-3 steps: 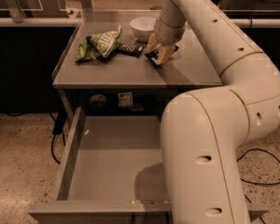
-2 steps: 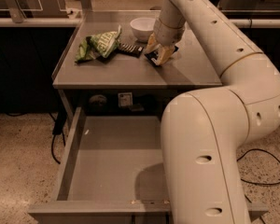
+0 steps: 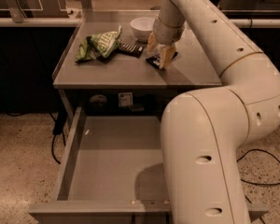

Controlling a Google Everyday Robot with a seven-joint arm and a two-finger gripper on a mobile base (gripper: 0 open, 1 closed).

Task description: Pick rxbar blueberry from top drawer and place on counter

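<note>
The rxbar blueberry (image 3: 173, 56), a small dark flat wrapper, lies on the counter (image 3: 130, 71) near its middle right. My gripper (image 3: 159, 50) is right over the bar at the counter's surface and hides part of it. The arm reaches down to it from the upper right. The top drawer (image 3: 112, 157) stands pulled out below the counter, and its grey floor is bare where it shows. My arm's large lower link covers the drawer's right side.
A green-and-white chip bag (image 3: 99, 45) and a dark bar with pale stripes (image 3: 130, 49) lie at the counter's left. A white bowl (image 3: 143, 28) stands at the back. A black cable (image 3: 266, 167) runs over the speckled floor at right.
</note>
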